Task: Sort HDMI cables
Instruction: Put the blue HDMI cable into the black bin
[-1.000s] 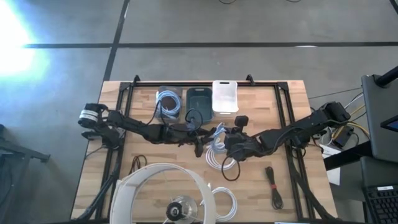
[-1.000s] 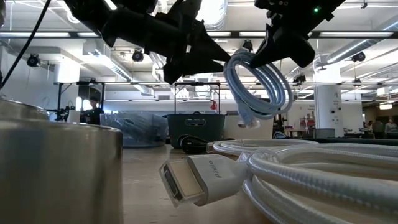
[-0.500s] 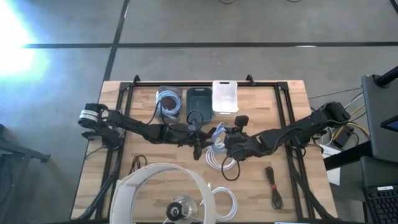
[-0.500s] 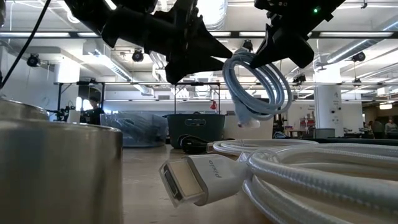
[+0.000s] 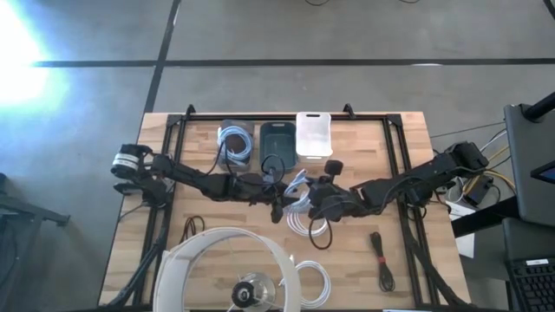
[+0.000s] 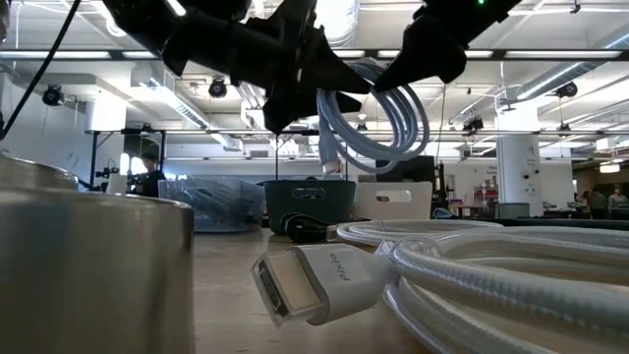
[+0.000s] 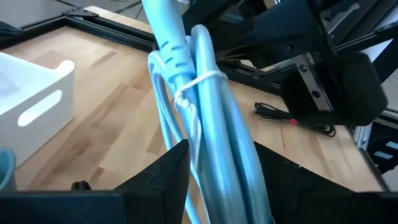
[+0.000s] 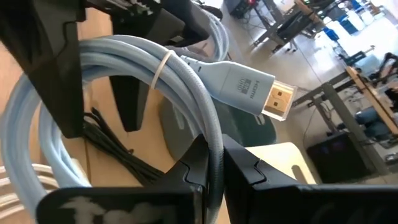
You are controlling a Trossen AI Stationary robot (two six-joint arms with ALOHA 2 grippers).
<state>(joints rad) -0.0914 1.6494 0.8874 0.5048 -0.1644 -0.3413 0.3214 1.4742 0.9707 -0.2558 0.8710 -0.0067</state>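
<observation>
Fingers, right: closing tight on the blue coil, carrying it in the air.
Fingers, left: standing apart on either side of the same coil, not yet pinching it as far as I can tell.
Landmark: blue bin, at the far edge of the counter, already holding a blue cable.
Blue coil: hanging above the counter, nearer than the blue bin and slightly to its right, between both arms.
Other bins: dark bin just right of the blue bin, white bin beyond that.
Other cables: white coil lying nearer than the blue bin, under the arms; black cable well to the right and near.
Step in hand: seemingly a handover from right to left.
Doing it well: left should be squeezing near the tie before right is letting go; keep the plug end from snagging, then carry toward the blue bin.
</observation>
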